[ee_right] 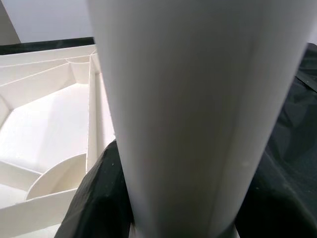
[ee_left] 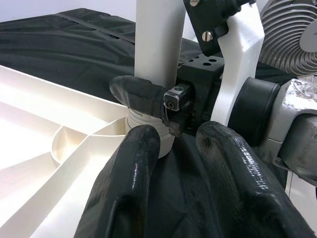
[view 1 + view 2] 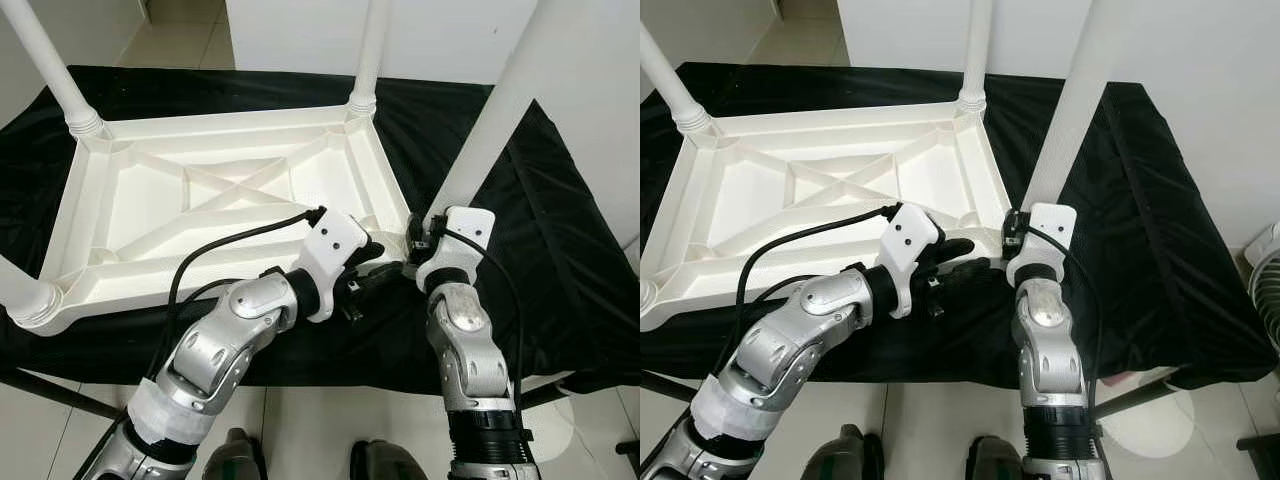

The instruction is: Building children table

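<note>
White tabletop (image 3: pixel 220 200) lay inverted on black-draped counter (image 3: pixel 560 250). Right claw (image 2: pixel 148 101) pinched near-right leg (image 3: pixel 490 130) at its socket. Left claw (image 3: pixel 385 268) hovered beside, fingers (image 2: pixel 133 168) spread.

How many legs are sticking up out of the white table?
4. One leg at the far left corner, one at the far right, one at the near left, and one at the near right, gripped by the right gripper.
</note>
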